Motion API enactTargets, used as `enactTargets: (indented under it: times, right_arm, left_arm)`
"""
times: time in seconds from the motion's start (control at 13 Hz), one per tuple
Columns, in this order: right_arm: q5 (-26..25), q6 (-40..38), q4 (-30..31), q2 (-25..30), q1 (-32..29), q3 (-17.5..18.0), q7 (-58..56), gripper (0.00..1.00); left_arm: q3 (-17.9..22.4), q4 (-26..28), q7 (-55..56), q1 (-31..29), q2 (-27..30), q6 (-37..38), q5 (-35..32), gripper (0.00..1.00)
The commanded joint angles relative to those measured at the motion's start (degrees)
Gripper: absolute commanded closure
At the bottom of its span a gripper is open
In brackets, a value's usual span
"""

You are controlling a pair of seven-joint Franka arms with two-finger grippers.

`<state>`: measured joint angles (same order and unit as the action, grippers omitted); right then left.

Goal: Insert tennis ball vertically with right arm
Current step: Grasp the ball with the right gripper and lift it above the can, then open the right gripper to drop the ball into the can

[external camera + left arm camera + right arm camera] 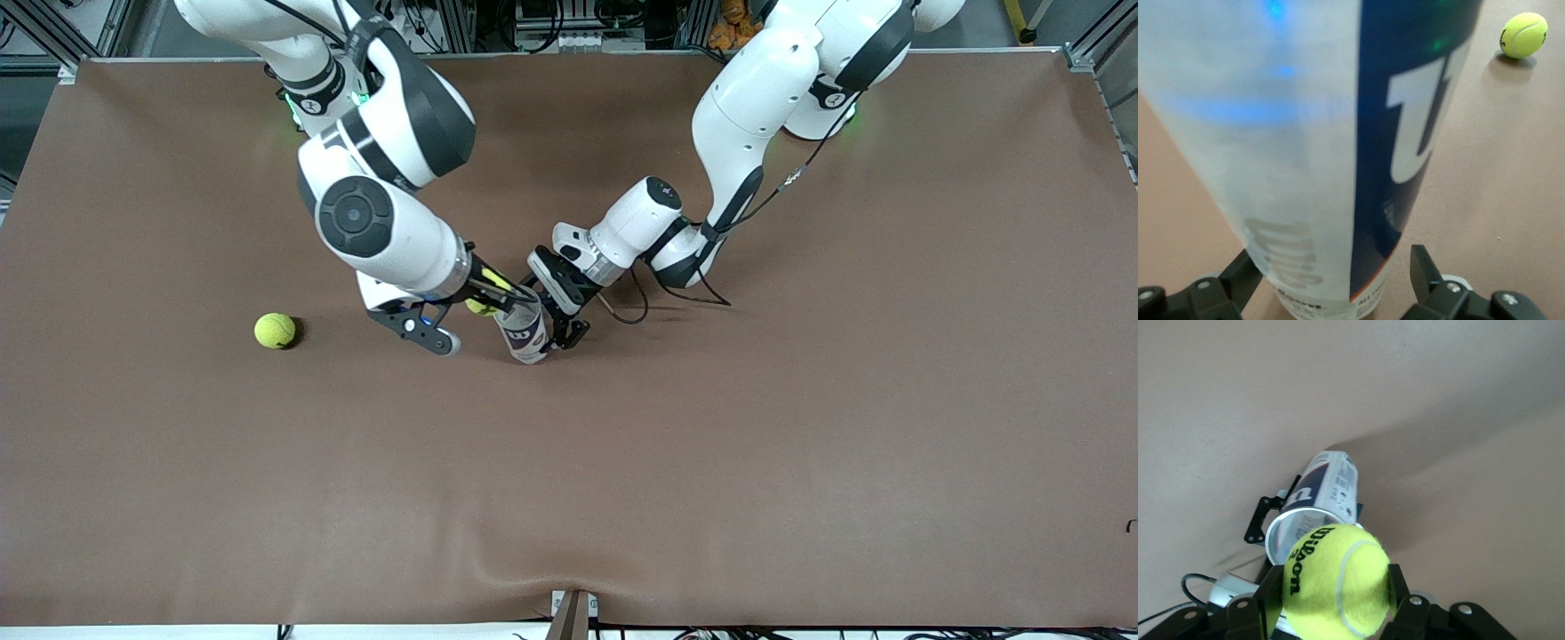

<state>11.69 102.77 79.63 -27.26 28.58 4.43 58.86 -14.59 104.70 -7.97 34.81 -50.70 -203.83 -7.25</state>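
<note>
loose ball: a second tennis ball (275,331) sits on its own on the brown table (800,444), well apart from the can, toward the right arm's end. It also shows up small in the left wrist view (1523,35).

can: clear tennis ball can (524,333) with a blue and white label, standing on the table about mid-table with its open mouth up, leaning a bit. The right wrist view looks down into the open rim (1313,520).

left gripper: the left gripper (558,322) is low at the table with a finger on each side of the can's lower part. In the left wrist view (1331,280) the fingers (1426,273) flank the can bottom with a sliver of gap on at least one side, so I'd say spread and bracketing rather than squeezing, though it's too close up to be sure about contact.

held ball: the tennis ball (1335,580) with black Wilson lettering is clamped between the right gripper's fingers, sitting just beside the can's mouth, overlapping the rim from that camera. In the front view only a bit of yellow (481,307) peeks out beside the can top.

right gripper: the right gripper (494,298) is closed tight on that ball, beside the can opening; same thing up close here (1335,597).

right arm: the right arm (382,222) reaches down from its base, wrist tilted toward the can.

left arm: the left arm (747,133) comes in low from its own end.
</note>
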Motion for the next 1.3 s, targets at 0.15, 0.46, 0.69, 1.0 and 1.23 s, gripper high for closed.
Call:
enactTargets:
  times: [0.15,0.46,0.69,1.0,1.23]
  right_arm:
    - [0.8,1.9,-2.4,-2.7,1.5,-0.6,2.6,0.98]
    - [0.5,3.3,-2.3,-3.8,2.6,-0.6,4.4,0.7]
    - [-0.2,3.1,-2.3,-3.9,2.6,-0.6,4.3,0.0]
    - [-0.2,-1.5,-5.6,-3.3,3.1,-0.9,4.2,0.0]
    - [-0.1,-9.4,-11.6,-3.2,-2.3,-1.1,2.1,0.0]
  left_arm:
    - [0.4,2.0,-0.9,-0.1,2.1,0.0,0.1,0.14]
    - [0.4,2.0,-0.9,-0.1,2.0,0.0,0.2,0.17]
    - [0.4,2.0,-0.9,-0.1,2.0,0.0,0.2,0.17]
    - [0.4,2.0,-0.9,-0.2,2.0,0.0,0.2,0.17]
    - [0.4,1.8,-0.9,-0.5,2.0,0.0,0.2,0.17]
